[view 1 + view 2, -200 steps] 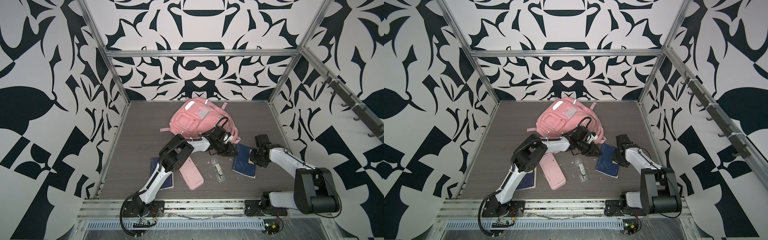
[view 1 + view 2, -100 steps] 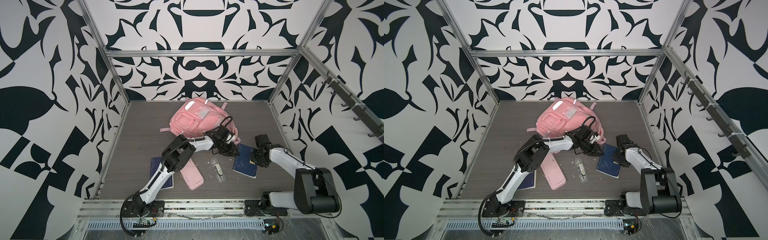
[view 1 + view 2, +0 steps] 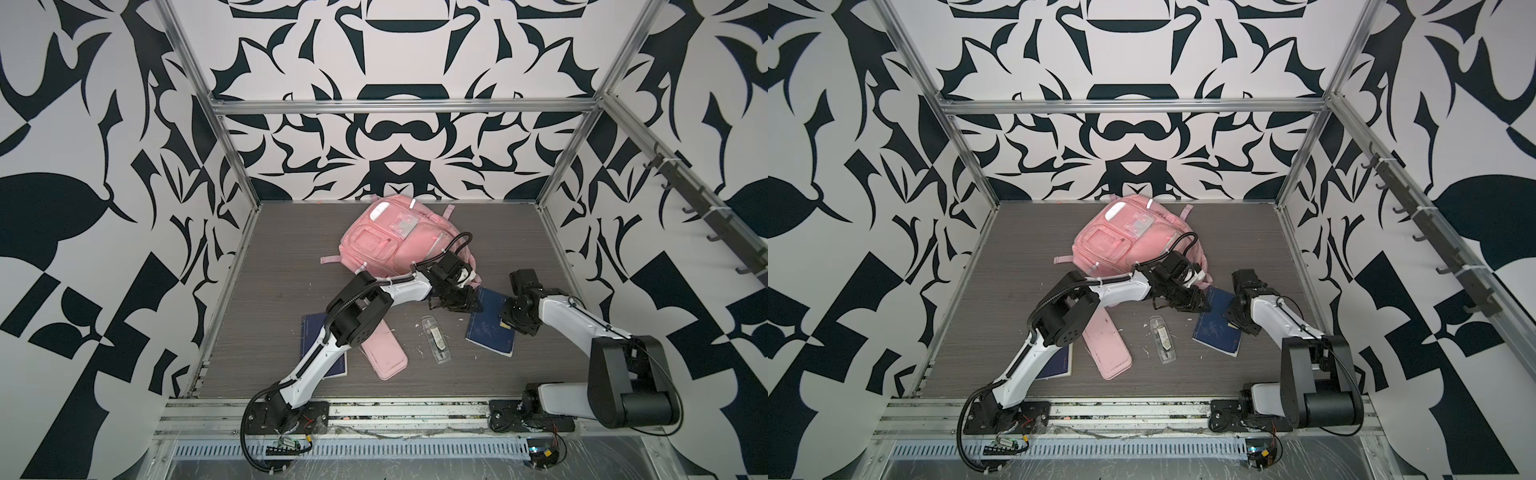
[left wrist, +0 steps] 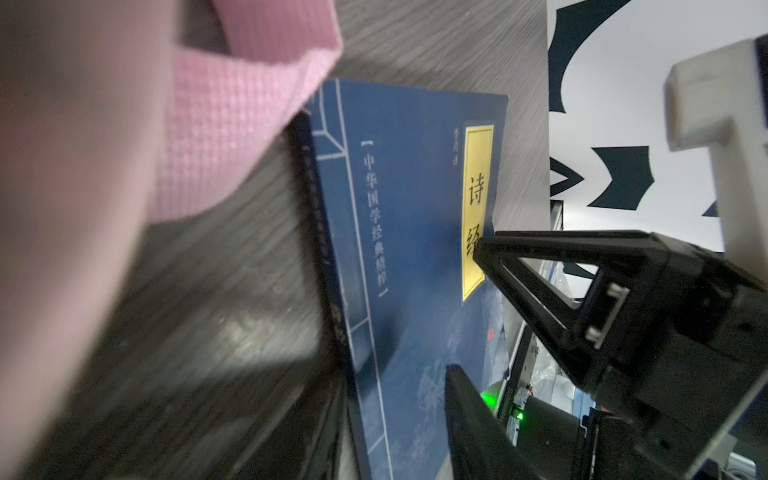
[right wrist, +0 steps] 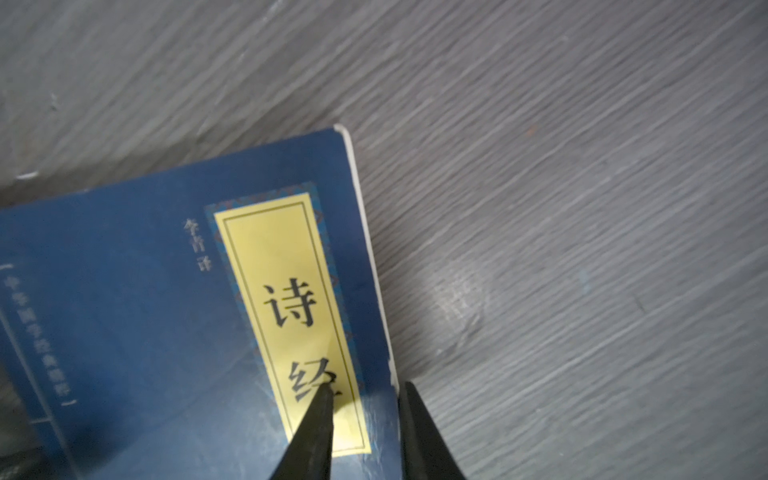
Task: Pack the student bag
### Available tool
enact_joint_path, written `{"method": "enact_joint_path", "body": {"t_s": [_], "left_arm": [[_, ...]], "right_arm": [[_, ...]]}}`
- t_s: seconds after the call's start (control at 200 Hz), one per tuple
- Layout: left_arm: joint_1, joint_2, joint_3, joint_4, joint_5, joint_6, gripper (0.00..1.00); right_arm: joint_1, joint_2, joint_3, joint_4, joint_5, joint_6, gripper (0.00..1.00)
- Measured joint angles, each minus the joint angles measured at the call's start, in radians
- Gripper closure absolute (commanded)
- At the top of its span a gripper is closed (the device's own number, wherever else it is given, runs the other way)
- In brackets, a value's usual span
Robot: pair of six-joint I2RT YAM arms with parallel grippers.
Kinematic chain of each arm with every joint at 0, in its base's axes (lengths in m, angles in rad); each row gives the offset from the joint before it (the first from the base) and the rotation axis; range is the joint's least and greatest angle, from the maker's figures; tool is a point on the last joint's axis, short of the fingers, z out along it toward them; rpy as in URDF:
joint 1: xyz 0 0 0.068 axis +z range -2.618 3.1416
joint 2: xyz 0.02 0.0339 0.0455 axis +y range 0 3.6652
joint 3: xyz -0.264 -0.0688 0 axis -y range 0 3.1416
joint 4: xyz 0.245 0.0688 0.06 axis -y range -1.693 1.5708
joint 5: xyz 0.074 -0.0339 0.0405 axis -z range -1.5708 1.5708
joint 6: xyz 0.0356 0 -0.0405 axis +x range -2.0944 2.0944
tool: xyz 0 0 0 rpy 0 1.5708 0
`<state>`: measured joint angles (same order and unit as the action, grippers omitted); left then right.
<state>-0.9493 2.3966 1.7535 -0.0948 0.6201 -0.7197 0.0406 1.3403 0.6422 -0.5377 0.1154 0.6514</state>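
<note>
The student bag [image 3: 399,241] [image 3: 1133,245], a pink backpack, lies at the back middle of the table. Its strap [image 4: 232,137] drapes near a blue book [image 3: 490,332] [image 3: 1217,332] [image 4: 407,249] [image 5: 145,311] lying flat in front of it. My left gripper [image 3: 471,309] [image 3: 1198,307] [image 4: 390,374] is open at the book's spine side, one finger over the cover. My right gripper [image 3: 505,322] [image 3: 1229,322] [image 5: 365,386] straddles the opposite edge, open. One tip rests on the yellow label, the other just off the edge.
A flat pink pencil case [image 3: 384,353] [image 3: 1108,353] and a clear plastic case [image 3: 434,345] [image 3: 1163,340] lie in front of the middle. A second blue book [image 3: 320,345] sits under my left arm. Patterned walls close three sides; a hook rail [image 3: 706,208] runs along the right.
My left gripper has shifted only slightly, still between the bag's near edge and the blue book, and its jaws have widened. The right arm has barely moved.
</note>
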Motion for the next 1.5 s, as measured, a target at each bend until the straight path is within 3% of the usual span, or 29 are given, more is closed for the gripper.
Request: {"method": "enact_joint_path", "body": {"t_s": [0.44, 0.82, 0.98, 1.23, 1.5], "left_arm": [[-0.046, 0.012, -0.083, 0.305, 0.14, -0.127, 0.64], [-0.031, 0.011, -0.105, 0.203, 0.082, -0.073, 0.82], [-0.02, -0.001, -0.109, 0.189, 0.082, -0.064, 0.94], [0.002, -0.06, -0.109, 0.158, 0.108, -0.038, 0.97], [0.113, -0.175, -0.114, 0.216, 0.26, -0.063, 0.97]], "right_arm": [[0.001, -0.005, 0.0, -0.018, -0.011, 0.0, 0.7], [0.009, -0.005, 0.0, -0.005, -0.063, 0.0, 0.67], [0.013, -0.007, 0.0, 0.002, -0.108, -0.006, 0.56], [0.021, -0.159, 0.0, -0.028, -0.19, -0.034, 0.31], [0.021, -0.346, 0.078, -0.005, -0.236, -0.046, 0.23]]}}
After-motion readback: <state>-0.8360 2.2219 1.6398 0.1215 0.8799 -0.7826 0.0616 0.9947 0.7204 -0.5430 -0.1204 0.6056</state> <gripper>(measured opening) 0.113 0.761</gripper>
